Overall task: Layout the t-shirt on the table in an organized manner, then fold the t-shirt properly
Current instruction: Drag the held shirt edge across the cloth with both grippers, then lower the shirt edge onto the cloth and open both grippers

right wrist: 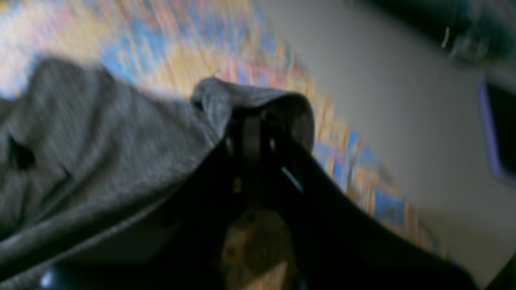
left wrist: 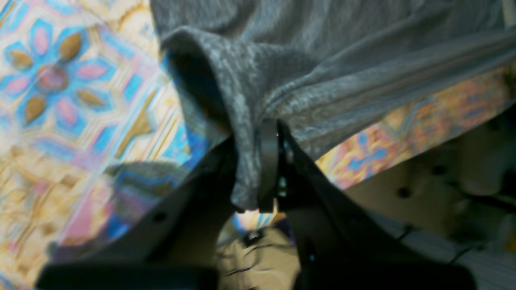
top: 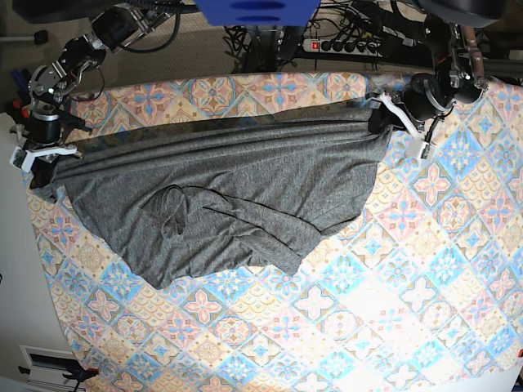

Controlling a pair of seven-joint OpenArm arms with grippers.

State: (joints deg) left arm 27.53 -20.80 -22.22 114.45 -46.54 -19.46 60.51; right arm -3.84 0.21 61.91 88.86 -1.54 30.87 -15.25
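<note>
Grey cloth is what we see first: the t-shirt [top: 229, 192] lies on the far left part of the table [top: 392, 310]. Its far edge is pulled into one long straight line from left to right. Below that line it sags toward us in soft folds, with a loopy bunch in the middle and a point hanging down near the front. It looks dark grey and speckled, with no picture on it.

At the left end, our right gripper [top: 41, 159] is pinched shut on a corner of the shirt. Up close, the cloth curls over its black fingers [right wrist: 252, 133]. At the right end, our left gripper [top: 384, 114] is pinched shut on the other corner. Up close, a strip of cloth hangs down between its closed fingers [left wrist: 268, 161].

Nothing sits on the shirt. The near and right parts of the table show only blue, pink and beige flower tiles. Past the far edge we see a blue block [top: 257, 11], a power strip [top: 347, 45] and black cables [top: 253, 45].
</note>
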